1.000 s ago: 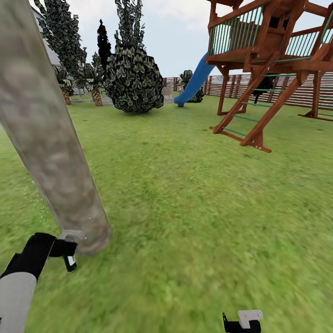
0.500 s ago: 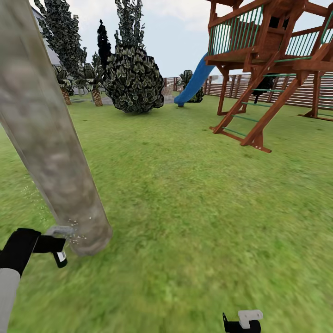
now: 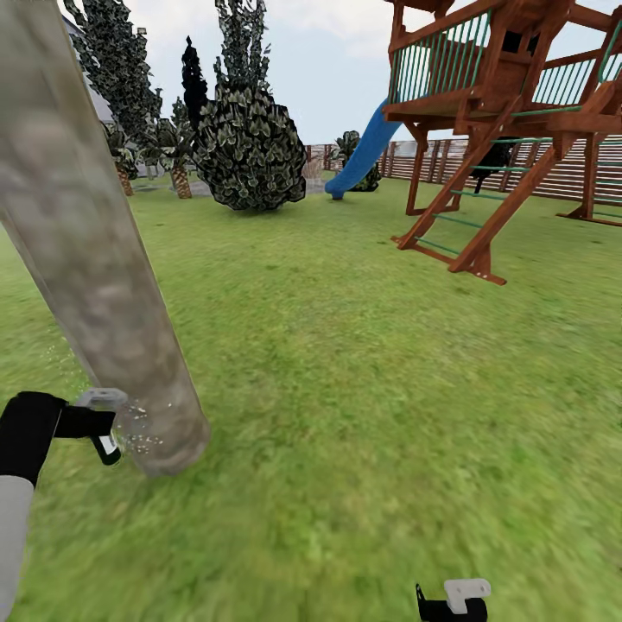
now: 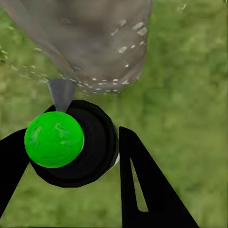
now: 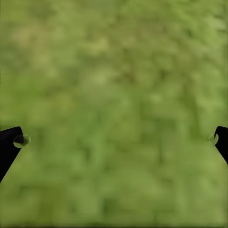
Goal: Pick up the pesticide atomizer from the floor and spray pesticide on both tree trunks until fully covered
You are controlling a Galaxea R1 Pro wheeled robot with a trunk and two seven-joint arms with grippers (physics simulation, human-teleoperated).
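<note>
Left end effector [image 4: 66, 156] gripping the pesticide atomizer [image 4: 71, 145] low beside the base of the near tree trunk [image 3: 95, 259], black fingers [image 4: 142, 185] closed around its dark body with the bright green ball facing the wrist camera and the pale grey nozzle aiming at the bark. Whitish specks of pesticide [image 3: 138, 432] drifting between nozzle and trunk in the head view, more dotting the mottled bark [image 4: 95, 42] up close, mostly in a band near the foot. Right end effector [image 5: 114, 140] hanging spread wide and empty over blurred grass [image 5: 114, 95], its pale tip [image 3: 466, 592] peeking in at the bottom edge of the head view. Risking, by this reading, a patchy job: spraying from one low spot likely leaving the upper trunk and the far side bare, since the column is far wider than the mist landing on it. Possibly wasting spray on the lawn [image 3: 363, 389] should the nozzle drift off the edge of the bark. Nozzle sitting just beside the trunk, so any sweep upward or around likely scraping it and twisting the small bottle in the grip. Other trees visible among the distant bush [image 3: 246, 151], blue slide [image 3: 363, 151] and wooden play tower [image 3: 501, 112].
</note>
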